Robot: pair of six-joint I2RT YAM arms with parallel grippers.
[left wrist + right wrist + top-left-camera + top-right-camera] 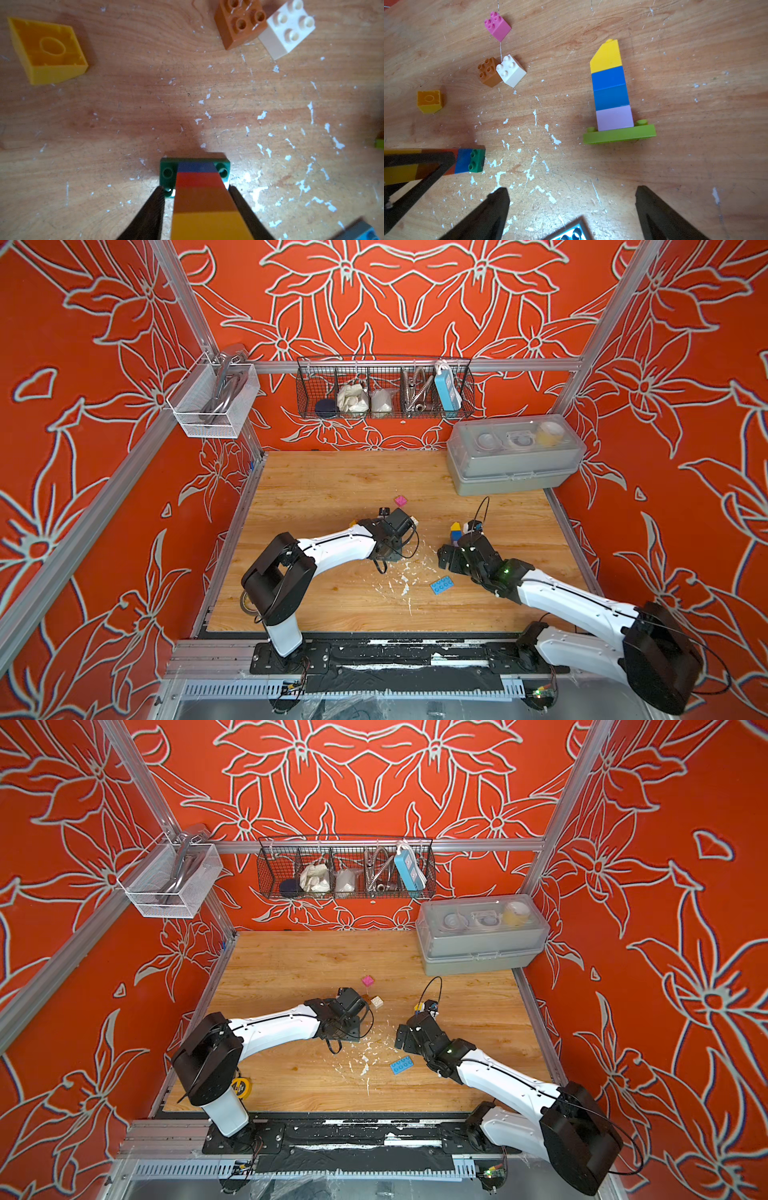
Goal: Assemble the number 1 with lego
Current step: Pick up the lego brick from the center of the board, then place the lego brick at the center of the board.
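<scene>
Left jaws: left gripper (197,189) narrowed around a stack of yellow, brown, red and blue plastic bricks on a green plate (199,199); can't tell whether it pinches yet.
Right jaws: right gripper (572,191) spread wide, nothing between.
Second build: yellow, blue and lilac brick tower on a lime plate (611,93), apart from both grippers.
Loose pieces: brown studded brick (488,72) touching white studded brick (511,70); pink studded brick (497,26) nearby.

bench (124,124): grained wood, scratched, flecked with white chips
brick tower (610,87): smooth, glossy plastic
fingers (483,218): matt black
wire basket (316,383): dark metal mesh
storage box (515,477): cloudy grey plastic
</scene>
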